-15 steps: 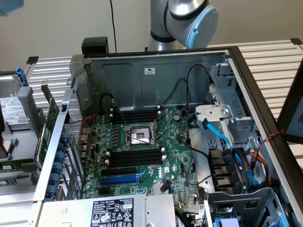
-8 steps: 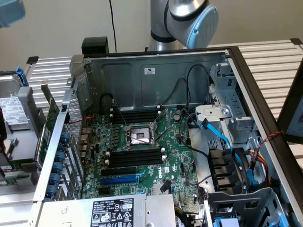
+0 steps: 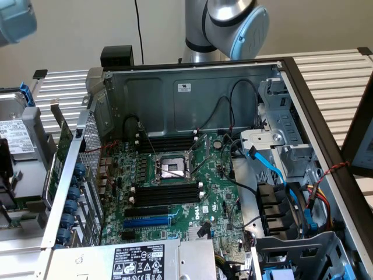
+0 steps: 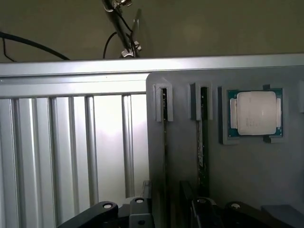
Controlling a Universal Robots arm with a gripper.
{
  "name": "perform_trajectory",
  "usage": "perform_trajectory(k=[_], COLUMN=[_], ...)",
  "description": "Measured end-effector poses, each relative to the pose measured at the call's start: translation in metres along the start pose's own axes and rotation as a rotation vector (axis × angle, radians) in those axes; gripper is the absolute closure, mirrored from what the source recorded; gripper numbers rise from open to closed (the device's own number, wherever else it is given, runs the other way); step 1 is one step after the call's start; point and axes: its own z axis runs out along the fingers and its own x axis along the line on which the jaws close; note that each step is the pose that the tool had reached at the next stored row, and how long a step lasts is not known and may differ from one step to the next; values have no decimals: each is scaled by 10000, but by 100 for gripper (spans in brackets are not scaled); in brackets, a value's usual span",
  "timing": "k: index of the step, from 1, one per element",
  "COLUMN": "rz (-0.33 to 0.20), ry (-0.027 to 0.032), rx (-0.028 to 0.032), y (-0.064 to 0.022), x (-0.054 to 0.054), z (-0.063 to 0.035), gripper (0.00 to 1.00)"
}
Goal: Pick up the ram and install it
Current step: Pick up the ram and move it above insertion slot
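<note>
Ram sticks [image 4: 164, 142], two of them, stand on edge in narrow slots of a grey holder [image 4: 180, 156], beside one processor [image 4: 256, 113]. The fingers [image 4: 209, 213] are wide apart near the sticks and hold nothing. Because the two sticks are close neighbours, I think an off-centre closing may catch the holder wall or tilt a stick.

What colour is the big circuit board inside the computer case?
Green; the motherboard shows best in the exterior view.
</note>
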Motion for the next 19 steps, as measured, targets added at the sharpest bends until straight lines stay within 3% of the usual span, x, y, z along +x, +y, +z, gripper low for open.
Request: perform_trajectory(k=[7,19], rz=[0,4], ry=[-30,-166], rx=[-2,-6], y=[2,9], x=[0,0], z=[70,165], gripper=[64,64])
